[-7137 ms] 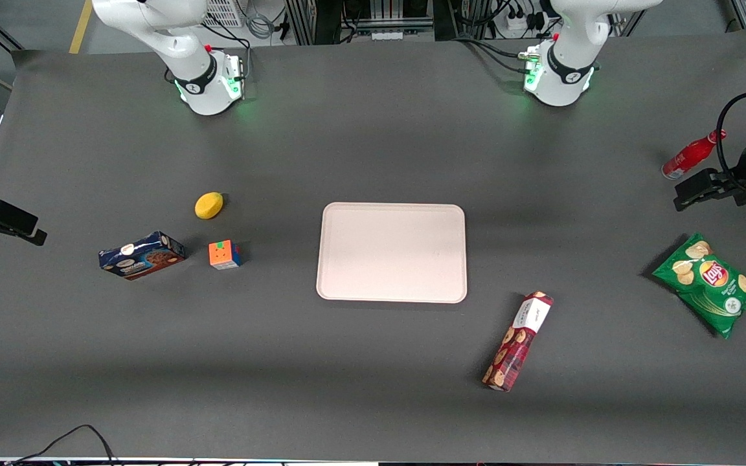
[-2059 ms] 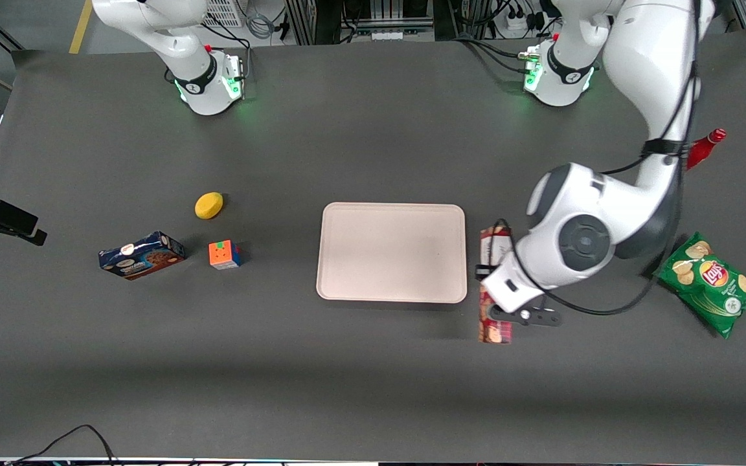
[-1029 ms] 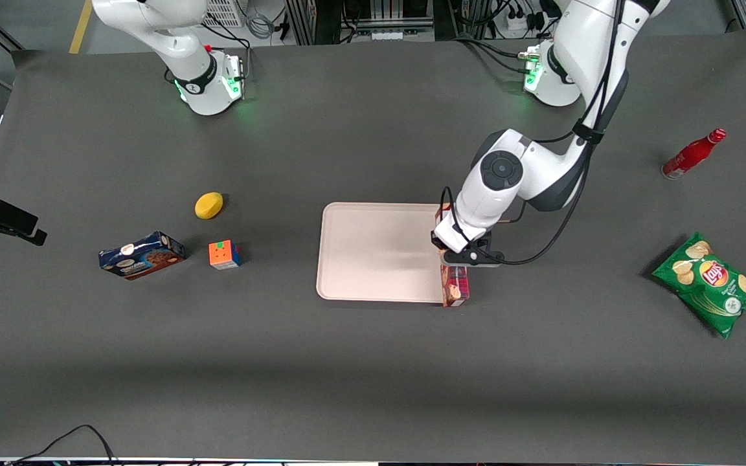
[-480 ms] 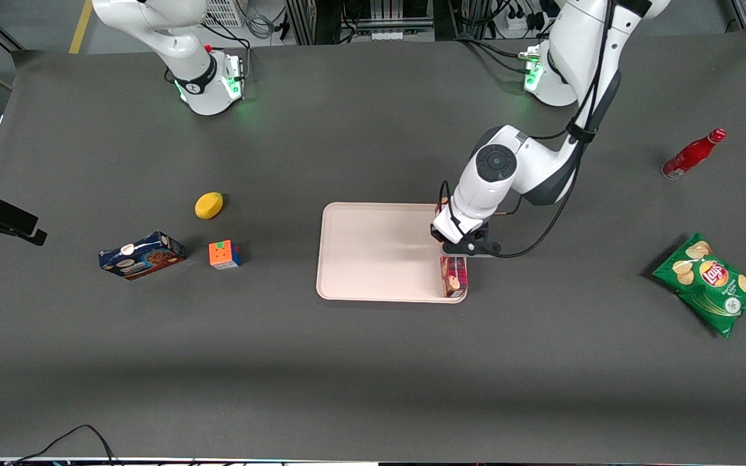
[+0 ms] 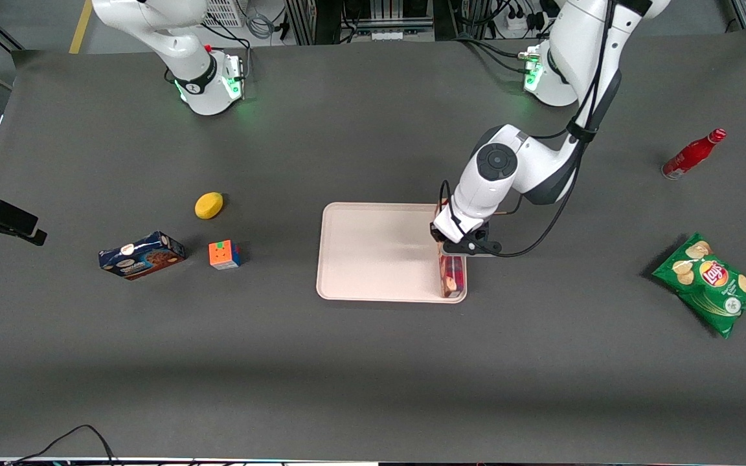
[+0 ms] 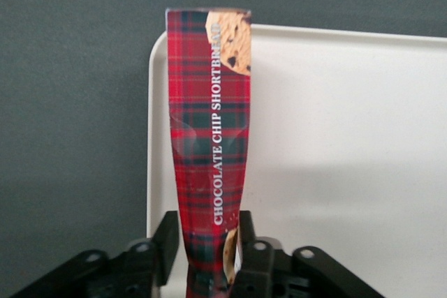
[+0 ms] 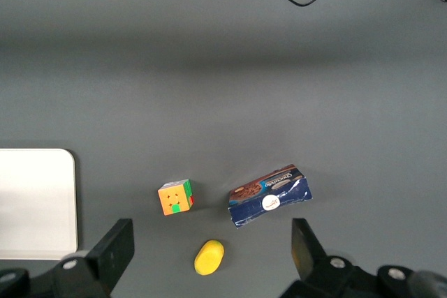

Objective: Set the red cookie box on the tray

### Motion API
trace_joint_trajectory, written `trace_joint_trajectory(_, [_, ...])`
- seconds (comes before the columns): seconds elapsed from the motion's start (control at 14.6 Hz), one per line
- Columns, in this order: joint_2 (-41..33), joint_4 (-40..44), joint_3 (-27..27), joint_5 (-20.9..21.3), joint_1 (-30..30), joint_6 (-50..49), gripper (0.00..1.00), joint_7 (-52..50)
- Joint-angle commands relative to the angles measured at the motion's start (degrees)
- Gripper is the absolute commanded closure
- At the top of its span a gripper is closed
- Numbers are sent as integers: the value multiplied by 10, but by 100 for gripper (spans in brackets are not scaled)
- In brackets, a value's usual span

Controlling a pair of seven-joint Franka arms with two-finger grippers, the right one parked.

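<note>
The red cookie box [image 5: 452,278], a long tartan carton, lies along the edge of the tray [image 5: 379,252] that faces the working arm's end of the table. Its nearer end reaches almost to the tray's corner, and the rest is hidden under the hand. My left gripper [image 5: 458,248] sits over the middle of the box. In the left wrist view the gripper [image 6: 207,227] is shut on the red cookie box [image 6: 209,137], which is pinched narrower between the fingers [image 6: 167,239]. The box runs just inside the tray's rim [image 6: 151,137].
Toward the parked arm's end are a blue cookie box [image 5: 142,255], a colour cube [image 5: 225,254] and a lemon [image 5: 208,205]. Toward the working arm's end are a red bottle [image 5: 693,154] and a green chips bag [image 5: 710,283].
The arm took the red cookie box from the table nearer the front camera and carried it to the tray's edge. In the last half second the box has sunk lower onto the tray.
</note>
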Motion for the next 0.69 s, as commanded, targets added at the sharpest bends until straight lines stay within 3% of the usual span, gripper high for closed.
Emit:
trace_joint_trajectory(0.0, [-23, 9, 6, 12, -3, -11, 0, -16])
trace_joint_trajectory(0.14, [-35, 41, 8, 12, 15, -52, 0, -7])
trace_joint_trajectory(0.41, [-43, 207, 13, 2, 49, -293, 0, 101])
trace_joint_trajectory(0.62, [-71, 277, 52, -26, 67, -398, 0, 179])
